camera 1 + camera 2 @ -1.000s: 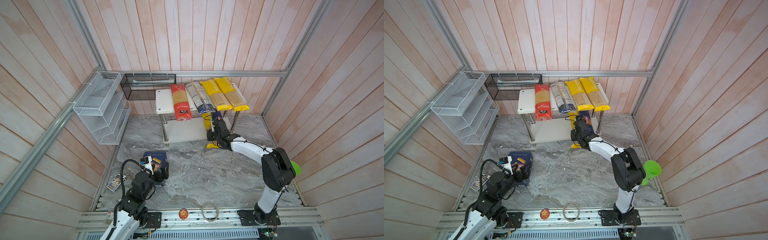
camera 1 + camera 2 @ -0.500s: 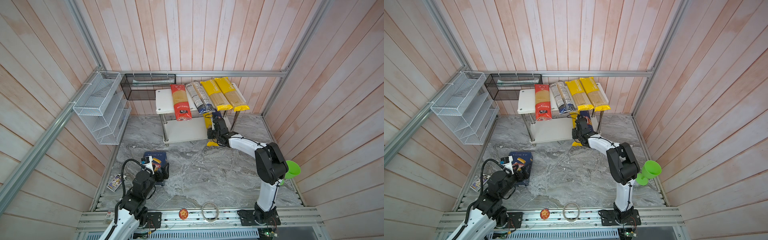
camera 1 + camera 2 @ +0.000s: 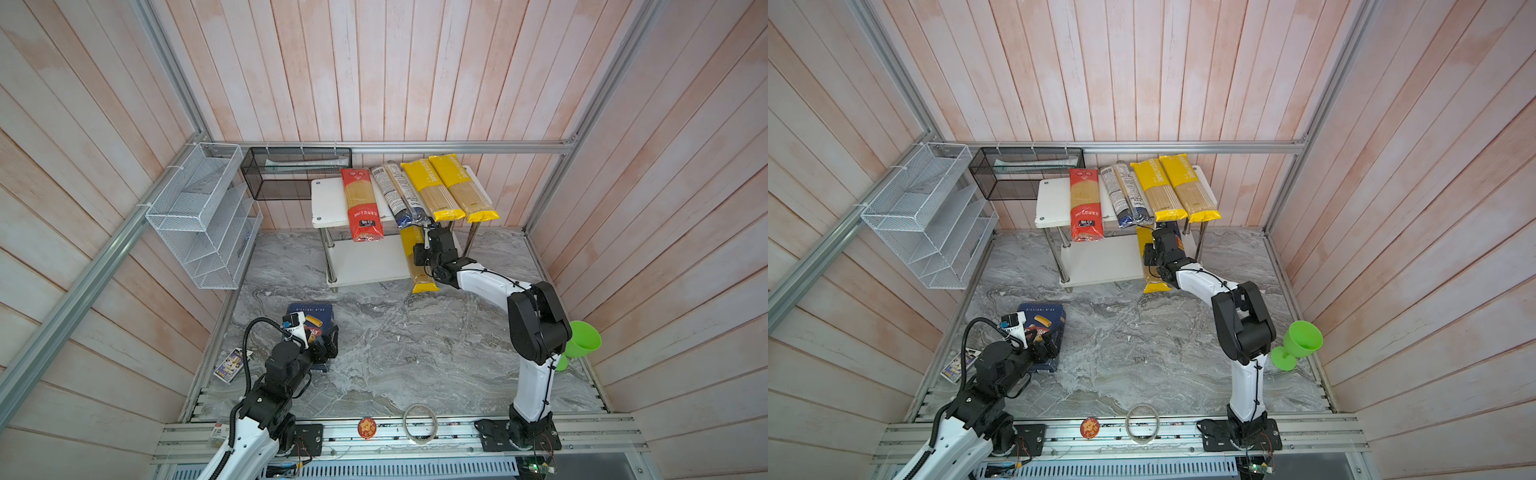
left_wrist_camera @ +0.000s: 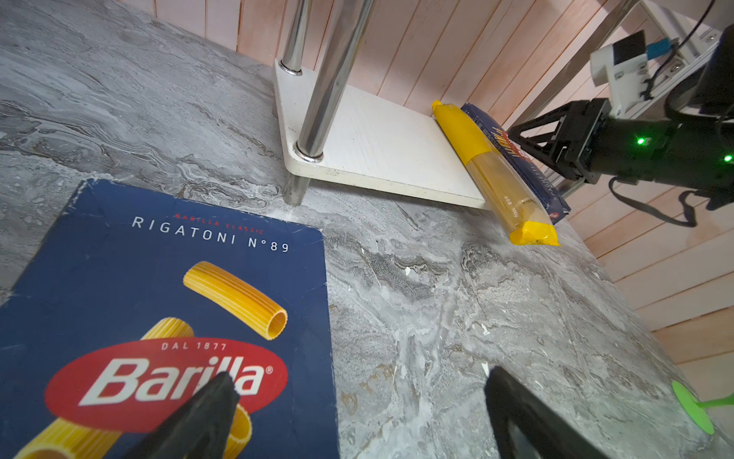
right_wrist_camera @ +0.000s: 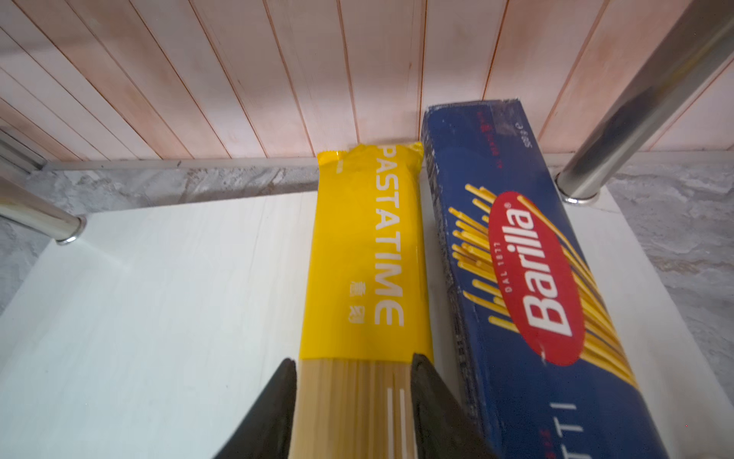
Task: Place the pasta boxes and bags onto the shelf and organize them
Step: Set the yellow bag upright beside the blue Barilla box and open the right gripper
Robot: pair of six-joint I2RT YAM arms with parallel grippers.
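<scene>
The shelf stands at the back wall. Its top board carries the red bag, the clear bag and two yellow bags. On the lower board a third yellow bag lies beside the narrow spaghetti box. My right gripper is open, its fingers close along both sides of that bag. The wide rigatoni box lies flat on the floor. My left gripper hovers open at its edge, one finger over the box, one over the floor.
A white wire rack and a black mesh basket hang at the left and back walls. A green cup stands by the right arm. A small card packet, a tape ring and a red disc lie near the front.
The right arm has reached a little further in under the shelf's top board, and its elbow has swung left. The left arm has stayed where it was.
</scene>
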